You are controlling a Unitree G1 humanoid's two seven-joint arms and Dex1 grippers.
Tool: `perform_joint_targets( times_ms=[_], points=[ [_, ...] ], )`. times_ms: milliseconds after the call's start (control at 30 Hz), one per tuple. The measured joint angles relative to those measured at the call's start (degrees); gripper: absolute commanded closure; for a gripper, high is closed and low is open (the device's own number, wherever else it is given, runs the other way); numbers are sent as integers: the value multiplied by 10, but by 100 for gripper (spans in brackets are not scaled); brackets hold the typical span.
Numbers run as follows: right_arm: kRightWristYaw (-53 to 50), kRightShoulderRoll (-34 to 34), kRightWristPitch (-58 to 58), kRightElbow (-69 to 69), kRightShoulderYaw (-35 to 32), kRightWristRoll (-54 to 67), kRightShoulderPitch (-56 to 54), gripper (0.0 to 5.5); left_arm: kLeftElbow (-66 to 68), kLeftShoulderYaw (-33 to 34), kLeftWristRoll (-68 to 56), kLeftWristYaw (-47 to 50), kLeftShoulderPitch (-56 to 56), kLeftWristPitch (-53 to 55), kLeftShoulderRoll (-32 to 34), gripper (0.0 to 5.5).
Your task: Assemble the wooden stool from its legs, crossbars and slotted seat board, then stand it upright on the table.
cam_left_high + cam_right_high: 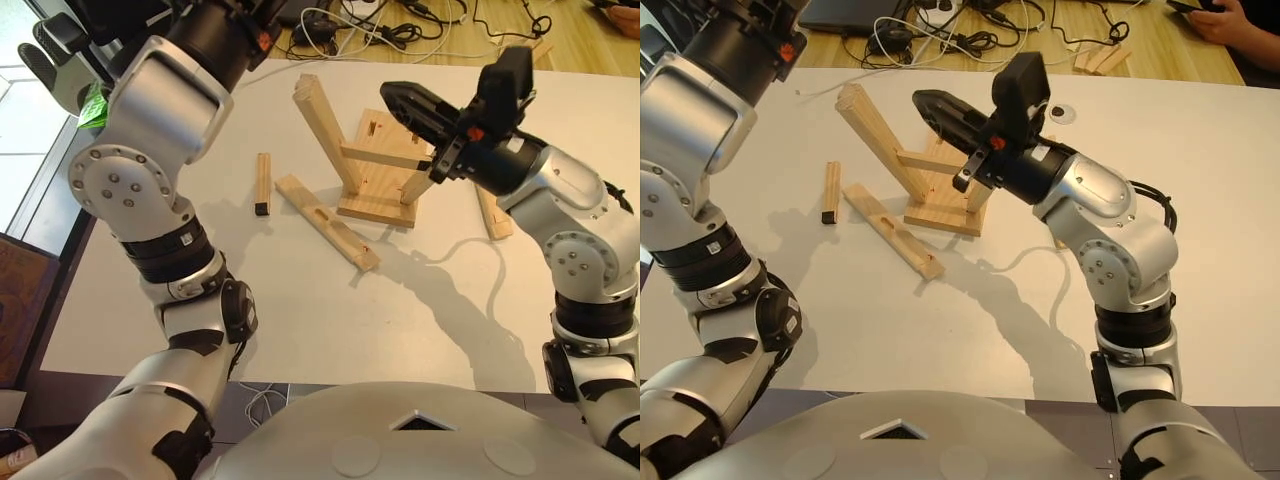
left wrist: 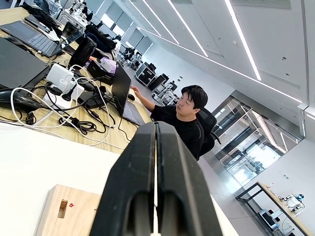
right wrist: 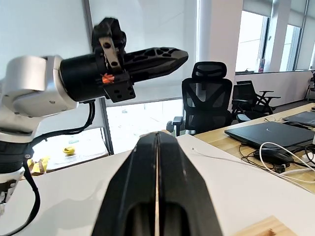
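Pressed together, gripping nothing: right claw [image 1: 388,92], over the half-built stool [image 1: 375,190] at upper centre of the table [image 1: 300,330]. Left claw [image 2: 156,127] likewise pressed together. Left of stool, lying loose: slotted leg [image 1: 325,220], short bar [image 1: 262,183].

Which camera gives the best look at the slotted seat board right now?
The left eye view: most of the seat board shows, slot included. In the right eye view the right gripper covers more; each wrist view catches a corner.
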Motion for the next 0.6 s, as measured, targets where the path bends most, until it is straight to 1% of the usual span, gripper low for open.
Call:
perform_joint_targets(
  times_ms=[67, 133, 167, 233, 400, 600],
  points=[
    [-18, 12, 22, 13, -42, 76, -13, 550, -1, 0, 0, 4, 3, 0, 0, 545],
    [-51, 11, 24, 53, -117, 140, -77, 550, -2, -6, 0, 3, 7, 0, 0, 545],
    [-63, 4, 22, 73, -148, 158, -108, 550, -3, -13, 4, -3, 12, 3, 1, 545],
    [-78, -10, 20, 91, -177, 169, -129, 550, -3, -30, 12, -16, 28, 12, 4, 545],
    [-88, -21, 20, 89, -184, 168, -154, 550, 13, -72, 41, -55, 74, 22, -5, 545],
    [-103, -37, 11, 96, -194, 151, -201, 550, 11, -83, 58, -75, 80, 19, -11, 545]
  ],
)
